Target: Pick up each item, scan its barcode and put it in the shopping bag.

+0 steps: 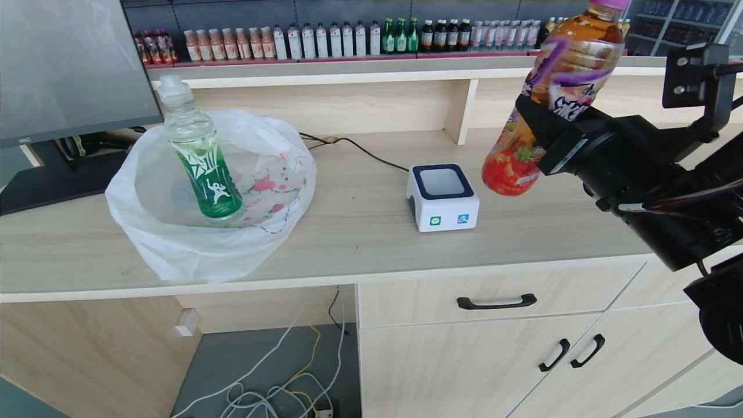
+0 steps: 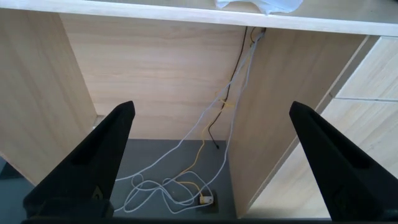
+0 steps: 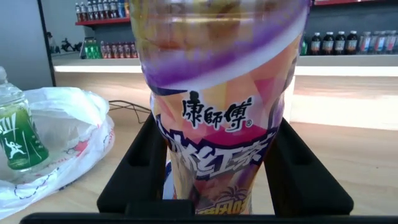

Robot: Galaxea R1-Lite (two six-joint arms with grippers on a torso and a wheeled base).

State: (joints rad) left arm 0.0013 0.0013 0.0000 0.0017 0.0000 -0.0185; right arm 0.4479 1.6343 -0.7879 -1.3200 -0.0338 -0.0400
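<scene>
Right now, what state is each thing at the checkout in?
tea bottle, tilted, held above the counter.
right gripper, shut on the tea bottle.
left gripper, open, empty.
shopping bag, open on the counter.
green-label bottle, capped, leaning inside the shopping bag.
barcode scanner, window up, uncovered.
drawer, shut.

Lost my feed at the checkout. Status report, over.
Right tool shut on tea bottle, aloft right of scanner. Left tool open, above counter level. Green bottle in bag. Nothing between tea bottle and scanner.

wood counter (image 1: pixel 360 238) | white shopping bag (image 1: pixel 174 255) left | scanner (image 1: pixel 442 200) middle | cable (image 1: pixel 363 150)
</scene>
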